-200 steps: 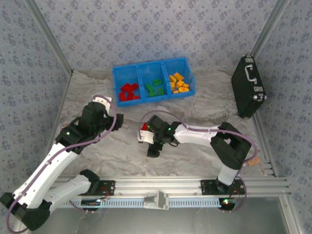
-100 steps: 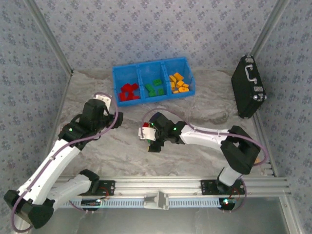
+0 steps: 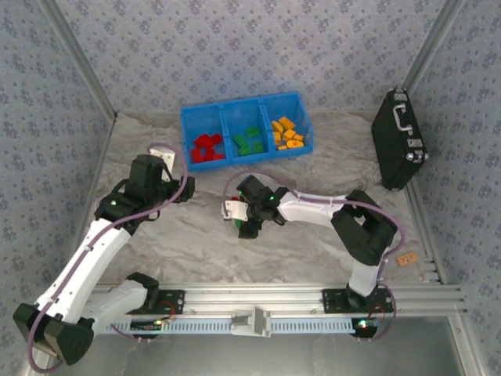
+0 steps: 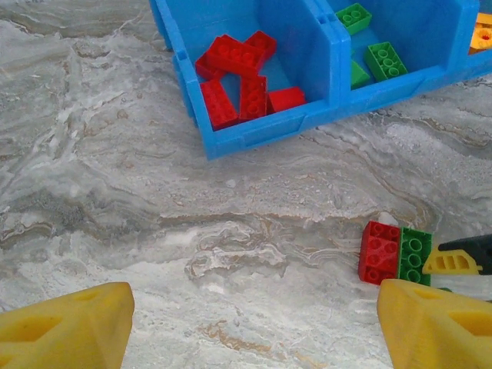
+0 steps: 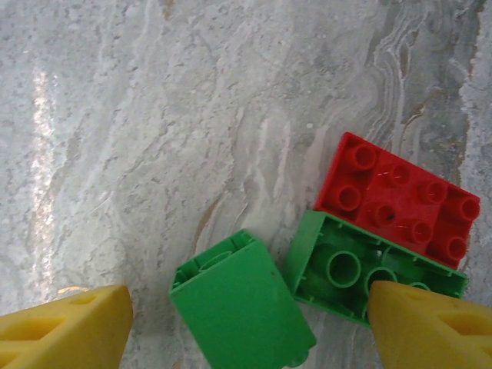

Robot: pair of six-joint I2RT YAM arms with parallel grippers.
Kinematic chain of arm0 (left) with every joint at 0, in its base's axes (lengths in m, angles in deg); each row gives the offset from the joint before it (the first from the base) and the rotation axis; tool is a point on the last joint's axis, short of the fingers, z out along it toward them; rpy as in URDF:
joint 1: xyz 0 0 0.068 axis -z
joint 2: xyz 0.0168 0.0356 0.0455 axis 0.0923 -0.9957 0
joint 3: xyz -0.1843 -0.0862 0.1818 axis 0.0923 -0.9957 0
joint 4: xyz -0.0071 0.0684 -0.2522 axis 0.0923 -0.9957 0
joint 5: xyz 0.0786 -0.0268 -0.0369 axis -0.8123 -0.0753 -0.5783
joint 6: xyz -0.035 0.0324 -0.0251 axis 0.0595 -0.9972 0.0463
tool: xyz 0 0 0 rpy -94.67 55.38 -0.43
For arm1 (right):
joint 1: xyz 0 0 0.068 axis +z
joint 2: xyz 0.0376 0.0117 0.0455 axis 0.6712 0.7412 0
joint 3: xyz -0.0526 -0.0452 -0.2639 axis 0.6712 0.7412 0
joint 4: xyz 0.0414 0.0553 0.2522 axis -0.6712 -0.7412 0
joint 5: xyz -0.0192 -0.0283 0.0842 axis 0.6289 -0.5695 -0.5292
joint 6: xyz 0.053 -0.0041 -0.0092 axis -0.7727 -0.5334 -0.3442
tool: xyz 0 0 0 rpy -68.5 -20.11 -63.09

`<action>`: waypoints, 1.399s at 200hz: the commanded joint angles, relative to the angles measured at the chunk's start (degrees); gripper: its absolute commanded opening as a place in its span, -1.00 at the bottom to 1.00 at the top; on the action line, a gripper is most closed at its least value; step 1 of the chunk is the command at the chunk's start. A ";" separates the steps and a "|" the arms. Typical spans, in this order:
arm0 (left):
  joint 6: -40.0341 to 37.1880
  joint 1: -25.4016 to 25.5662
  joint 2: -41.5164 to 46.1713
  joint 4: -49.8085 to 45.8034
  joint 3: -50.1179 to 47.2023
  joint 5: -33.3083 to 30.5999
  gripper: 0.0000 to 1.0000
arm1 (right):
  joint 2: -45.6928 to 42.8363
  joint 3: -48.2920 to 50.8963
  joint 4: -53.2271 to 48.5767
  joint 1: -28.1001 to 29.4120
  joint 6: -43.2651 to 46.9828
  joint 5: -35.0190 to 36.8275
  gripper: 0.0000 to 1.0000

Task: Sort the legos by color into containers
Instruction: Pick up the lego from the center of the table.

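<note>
Hanging left of centre in the overhead view, the left gripper (image 3: 185,191) stands wide with nothing between its fingers. The blue tray (image 3: 202,121), at upper middle, holds red, green and orange bricks in separate sections. Below it, at mid-frame, three loose bricks lie on the table (image 3: 313,180): a red brick (image 5: 400,200) touching a studded green brick (image 5: 346,269), and a smaller green brick (image 5: 238,307) tipped over just beside them. The right gripper (image 5: 246,330) straddles the smaller one, fingers spread and not closed on it. These bricks look light, rigid and slick. Pinching the flat side walls squarely should hold best, since studs or corners would likely slip.
</note>
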 commanded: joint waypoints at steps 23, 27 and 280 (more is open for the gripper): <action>-1.29 -0.61 -0.13 1.82 0.05 1.95 0.66 | 0.05 0.89 -2.75 1.60 1.01 0.08 0.51; -1.29 -0.61 -0.08 1.85 0.05 2.07 0.66 | 0.11 0.81 -2.73 1.55 0.98 0.20 0.49; -2.07 -1.14 -2.73 3.54 1.19 5.18 0.66 | 9.21 -28.89 0.41 -15.42 -14.72 9.29 -0.46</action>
